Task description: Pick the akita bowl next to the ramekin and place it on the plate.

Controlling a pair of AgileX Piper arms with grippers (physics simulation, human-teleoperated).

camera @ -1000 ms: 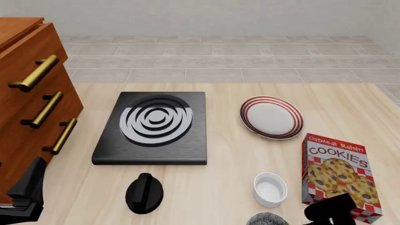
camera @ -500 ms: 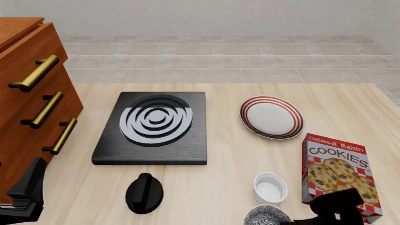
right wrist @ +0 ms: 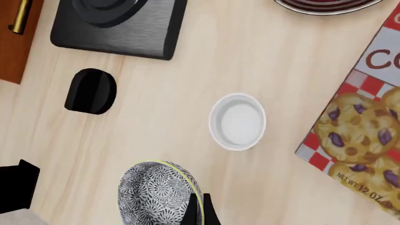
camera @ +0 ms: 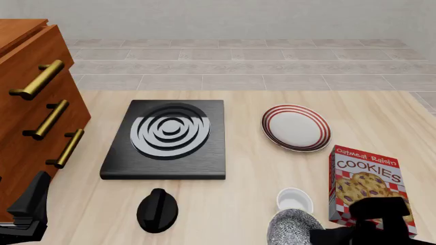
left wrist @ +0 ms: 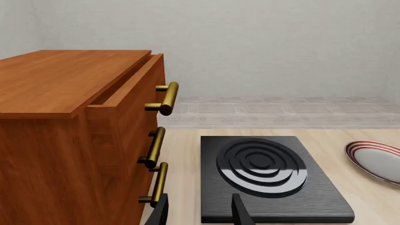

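Note:
The akita bowl (camera: pixel 291 228) (right wrist: pixel 157 192), grey-and-white patterned inside, hangs above the table at the front edge. In the front view it covers the near side of the white ramekin (camera: pixel 295 197) (right wrist: pixel 237 121). My right gripper (camera: pixel 320 236) (right wrist: pixel 198 209) is shut on the bowl's rim, one finger inside and one outside. The red-ringed plate (camera: pixel 295 127) (right wrist: pixel 325 4) (left wrist: pixel 378 159) lies farther back on the right, with nothing on it. My left gripper (left wrist: pixel 201 213) (camera: pixel 27 209) stays open and holds nothing at the front left, beside the drawers.
A black stove (camera: pixel 167 138) (left wrist: pixel 269 173) sits mid-table, with a glossy black ridged object (camera: pixel 157 210) (right wrist: pixel 91 90) in front of it. A cookies box (camera: pixel 371 186) (right wrist: pixel 362 136) stands just right of the ramekin. A wooden drawer cabinet (camera: pixel 34 112) (left wrist: pixel 75 131) fills the left side.
The bowl has risen into the front view with my right gripper and now overlaps the ramekin. The left arm has not moved.

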